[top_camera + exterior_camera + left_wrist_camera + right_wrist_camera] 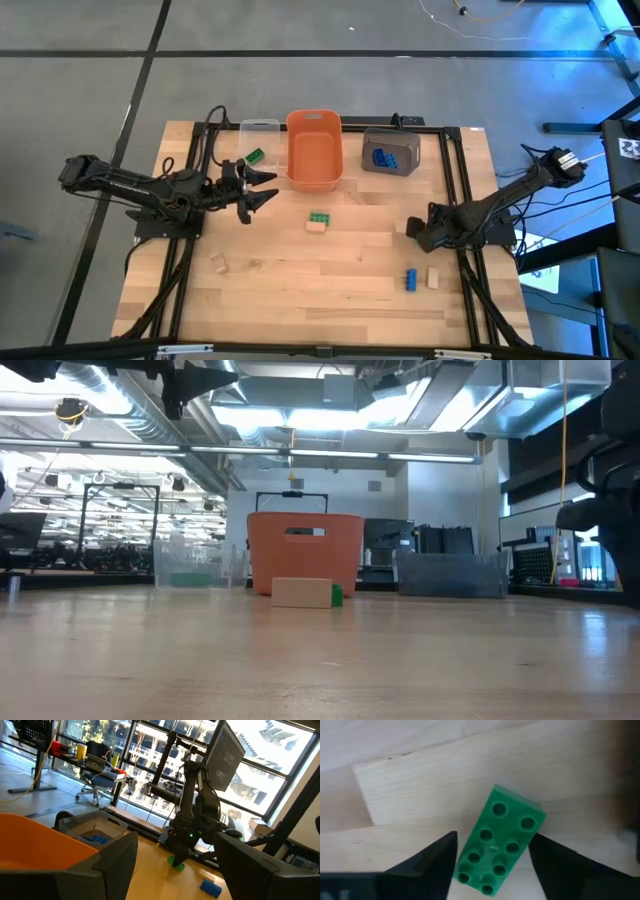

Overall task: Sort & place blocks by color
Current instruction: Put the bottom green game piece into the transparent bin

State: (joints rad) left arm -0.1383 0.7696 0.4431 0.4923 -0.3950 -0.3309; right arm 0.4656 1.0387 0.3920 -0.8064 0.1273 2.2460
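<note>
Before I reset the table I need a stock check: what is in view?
table: one, light wood.
clear bin: one, far left.
orange bin: one, far middle.
grey bin: one, far right.
green blocks: three; one in the clear bin, one mid-table, one between the right gripper's fingers.
tan blocks: three; one beside the mid-table green, near left, near right.
blue blocks: one loose near right, several in the grey bin.
left gripper: open, empty, by the clear bin.
right gripper: open, low.
</note>
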